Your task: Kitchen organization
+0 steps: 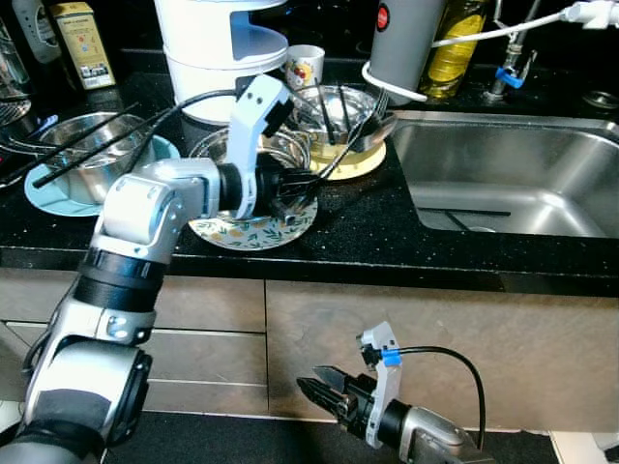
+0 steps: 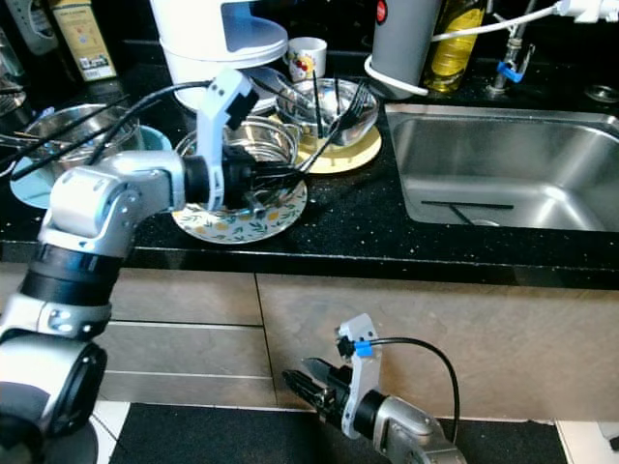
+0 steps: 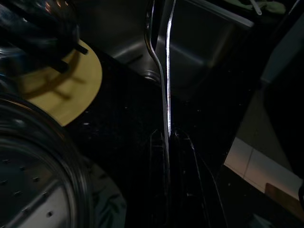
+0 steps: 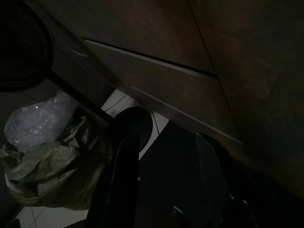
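- The left gripper [image 1: 302, 189] reaches over the black counter [image 1: 368, 237], above the near rim of a floral plate [image 1: 253, 232].
- Its fingers are closed on the handles of a fork [image 1: 360, 129] and another utensil. In the left wrist view two thin metal handles run out from between the two dark fingers; the fingertips themselves are lost in shadow.
- The fork's head lies ahead of the gripper, over a steel bowl [image 1: 340, 108] on a yellow plate [image 1: 372, 161]. Whether the tines touch the bowl cannot be told.
- Just behind the gripper a perforated steel bowl [image 1: 266, 147] sits on the floral plate, partly hidden by the wrist.
- Black chopsticks [image 1: 324, 108] stand in the far bowl.
- To the gripper's left, past the arm, another steel bowl [image 1: 89, 145] on a blue plate [image 1: 48, 198] holds long black sticks; the arm covers part of it.
- To its right is the sink [image 1: 513, 179].
- The right gripper [image 1: 314, 384] hangs low before the cabinet front [image 1: 435, 329], fingers slightly apart, empty.
- The right wrist view is very dark: a cabinet seam and a crumpled bag [image 4: 47, 156] can be made out.
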Motion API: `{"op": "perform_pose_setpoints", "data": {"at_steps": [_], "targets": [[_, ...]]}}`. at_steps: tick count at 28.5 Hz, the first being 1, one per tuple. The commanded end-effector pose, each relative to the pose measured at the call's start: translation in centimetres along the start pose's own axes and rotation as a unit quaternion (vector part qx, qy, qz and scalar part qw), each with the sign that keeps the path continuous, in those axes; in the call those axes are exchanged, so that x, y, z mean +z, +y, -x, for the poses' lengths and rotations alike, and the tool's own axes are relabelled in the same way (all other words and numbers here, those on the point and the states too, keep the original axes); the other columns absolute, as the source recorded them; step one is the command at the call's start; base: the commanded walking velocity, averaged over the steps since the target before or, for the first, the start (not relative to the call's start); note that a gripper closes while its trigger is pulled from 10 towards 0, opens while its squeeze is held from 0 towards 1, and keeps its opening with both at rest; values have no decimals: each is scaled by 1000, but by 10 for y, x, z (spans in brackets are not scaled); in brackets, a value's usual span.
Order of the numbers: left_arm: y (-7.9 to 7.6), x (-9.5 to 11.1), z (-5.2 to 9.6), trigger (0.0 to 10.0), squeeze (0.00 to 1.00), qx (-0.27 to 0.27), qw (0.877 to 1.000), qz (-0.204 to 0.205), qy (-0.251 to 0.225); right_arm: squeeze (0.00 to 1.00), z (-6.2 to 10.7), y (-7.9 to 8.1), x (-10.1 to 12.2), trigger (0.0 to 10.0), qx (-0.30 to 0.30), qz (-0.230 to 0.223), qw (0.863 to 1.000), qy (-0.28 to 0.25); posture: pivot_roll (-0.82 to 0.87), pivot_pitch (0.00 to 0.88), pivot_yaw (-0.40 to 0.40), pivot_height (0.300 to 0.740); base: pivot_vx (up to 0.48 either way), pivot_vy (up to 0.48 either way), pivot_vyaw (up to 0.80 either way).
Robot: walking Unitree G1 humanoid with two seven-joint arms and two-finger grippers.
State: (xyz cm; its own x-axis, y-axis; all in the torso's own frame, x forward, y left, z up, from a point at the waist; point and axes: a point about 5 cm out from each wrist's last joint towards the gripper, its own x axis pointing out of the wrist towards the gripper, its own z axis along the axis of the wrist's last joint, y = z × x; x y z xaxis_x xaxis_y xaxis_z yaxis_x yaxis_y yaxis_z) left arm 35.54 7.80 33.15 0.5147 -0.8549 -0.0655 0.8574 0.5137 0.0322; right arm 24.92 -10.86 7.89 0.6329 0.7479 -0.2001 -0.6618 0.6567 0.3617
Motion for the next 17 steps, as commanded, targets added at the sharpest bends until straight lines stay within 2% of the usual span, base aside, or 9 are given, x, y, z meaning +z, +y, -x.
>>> {"op": "perform_pose_setpoints", "data": {"at_steps": [1,3,10,13,14,16,17], "targets": [[0,-2,-3,0,0,6,1000,2,11,0,3,-1,-5,10000,-4,-10,1000,3,-52,215,-8,740,0,0,0],[-3,-5,-14,0,0,4,1000,13,25,0,2,-1,-4,10000,-4,-11,1000,3,-52,215,-8,740,0,0,0],[-5,-8,-16,0,0,-1,999,5,50,0,2,-1,-4,10000,-6,-11,1000,3,-55,219,-4,740,0,0,0],[-3,-15,-12,0,0,10,996,-20,90,0,3,-1,-4,10000,-8,-11,1000,3,-56,222,-3,740,0,0,0],[-3,-15,-12,0,0,10,996,-20,90,0,3,-1,-4,10000,-8,-11,1000,3,-56,222,-3,740,0,0,0],[-1,-20,-5,0,0,24,990,-58,127,0,4,-2,-4,10000,-8,-12,1000,4,-54,222,-4,740,0,0,0],[-1,-20,-5,0,0,24,990,-58,127,0,4,-2,-4,10000,-8,-12,1000,4,-54,222,-4,740,0,0,0]]}}
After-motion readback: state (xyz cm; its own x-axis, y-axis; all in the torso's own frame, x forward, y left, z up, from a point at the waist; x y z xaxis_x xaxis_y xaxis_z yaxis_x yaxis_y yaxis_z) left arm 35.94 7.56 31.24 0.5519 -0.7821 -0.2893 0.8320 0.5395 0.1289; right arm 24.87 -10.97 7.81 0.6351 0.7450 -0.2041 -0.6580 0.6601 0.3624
